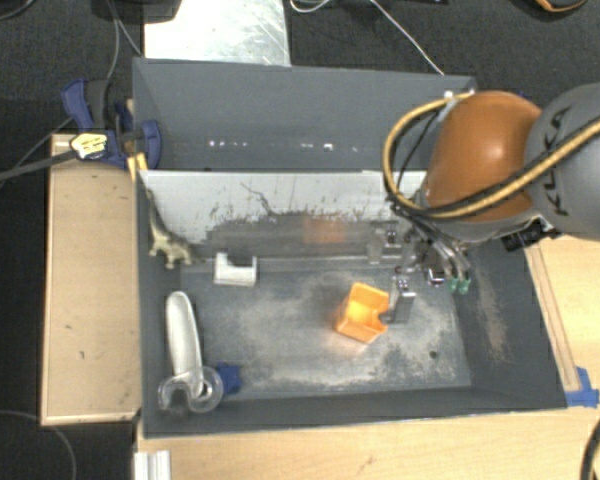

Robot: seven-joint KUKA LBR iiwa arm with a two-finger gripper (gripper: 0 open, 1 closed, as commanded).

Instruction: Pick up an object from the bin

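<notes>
Orange block (pixel 360 314) mid-bin, tool (pixel 398 304) against its right edge, tool's spread unclear

We count five loose things in the bin (pixel 280 103): one orange block (pixel 363 313), one white block (pixel 235 269), one tan toy animal (pixel 168 249), one long pale tool (pixel 183 340) and one blue piece (pixel 228 376). The blue piece lies against the tool's clear end, so it may be part of it, which would make four.
</notes>
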